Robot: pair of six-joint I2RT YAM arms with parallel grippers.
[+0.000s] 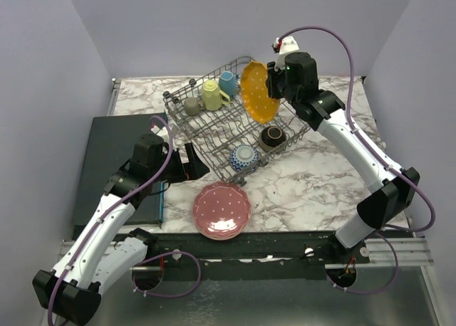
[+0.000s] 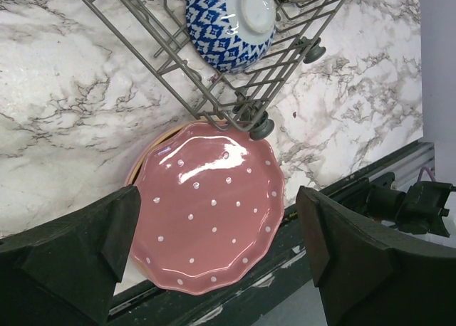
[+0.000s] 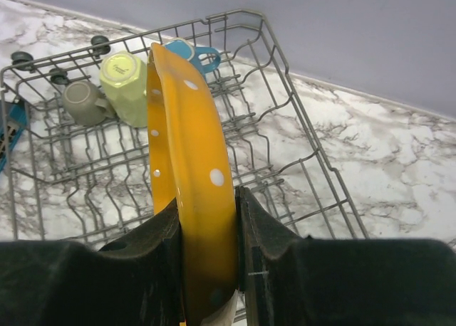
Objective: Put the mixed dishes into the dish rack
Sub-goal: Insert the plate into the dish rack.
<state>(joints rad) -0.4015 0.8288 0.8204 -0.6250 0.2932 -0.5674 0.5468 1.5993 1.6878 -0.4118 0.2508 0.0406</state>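
The grey wire dish rack [image 1: 214,130] stands diagonally at mid-table. Inside it are a yellow mug [image 1: 211,95], a blue mug [image 1: 228,82], an olive mug [image 1: 192,106], a dark brown bowl [image 1: 273,137] and a blue-patterned bowl [image 1: 244,156]. My right gripper [image 1: 274,84] is shut on the rim of an orange white-dotted plate [image 3: 189,127], held on edge over the rack's far side. A pink scalloped dotted plate [image 2: 210,212] lies on the marble by the rack's near corner, with a peach rim showing under it. My left gripper [image 2: 217,205] hovers open above it, holding nothing.
A dark flat mat [image 1: 114,155] covers the table's left side under my left arm. A black rail [image 1: 285,244] runs along the near edge just past the pink plate. Grey walls close in the back and both sides.
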